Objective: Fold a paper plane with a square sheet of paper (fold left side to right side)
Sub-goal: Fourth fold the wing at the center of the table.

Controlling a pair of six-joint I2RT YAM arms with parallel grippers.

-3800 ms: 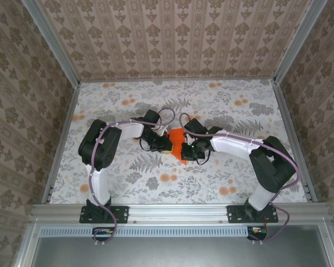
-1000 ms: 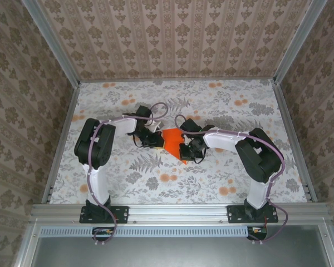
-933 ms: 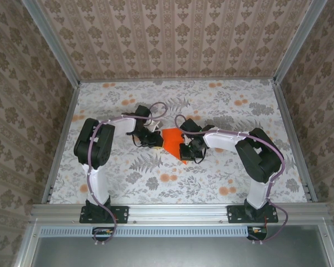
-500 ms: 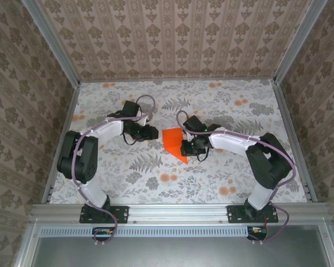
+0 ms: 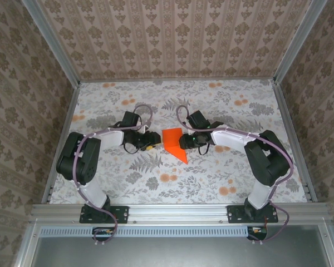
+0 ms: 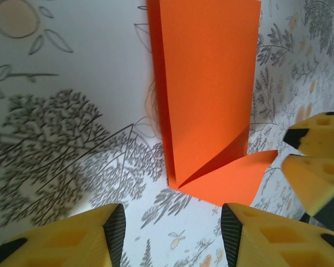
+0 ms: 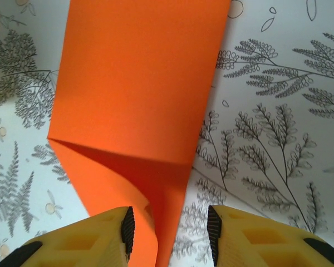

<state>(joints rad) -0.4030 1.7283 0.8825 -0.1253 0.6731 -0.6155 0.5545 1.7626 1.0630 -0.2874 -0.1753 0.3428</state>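
The square sheet of paper (image 5: 173, 141) lies mid-table, bright orange and folded into a pointed wedge like a paper plane, its tip toward the near edge. My left gripper (image 5: 151, 140) stands open just left of it. In the left wrist view the paper (image 6: 211, 83) lies ahead of the gripper (image 6: 171, 233), and nothing is between the fingers. My right gripper (image 5: 185, 142) is open at the paper's right edge. In the right wrist view a raised flap of the paper (image 7: 139, 83) runs between the parted jaws of the gripper (image 7: 168, 231). The right gripper's yellow fingers (image 6: 314, 161) show beside the flap.
The table (image 5: 228, 178) has a floral cloth with pale orange blotches. Aluminium rails (image 5: 61, 139) and patterned walls close the left, right and back sides. A metal bar (image 5: 178, 211) carrying both arm bases runs along the near edge.
Both grippers were shut on the paper's sides and have opened. The left gripper has drawn back to the left, off the paper. The paper now lies free on the table.
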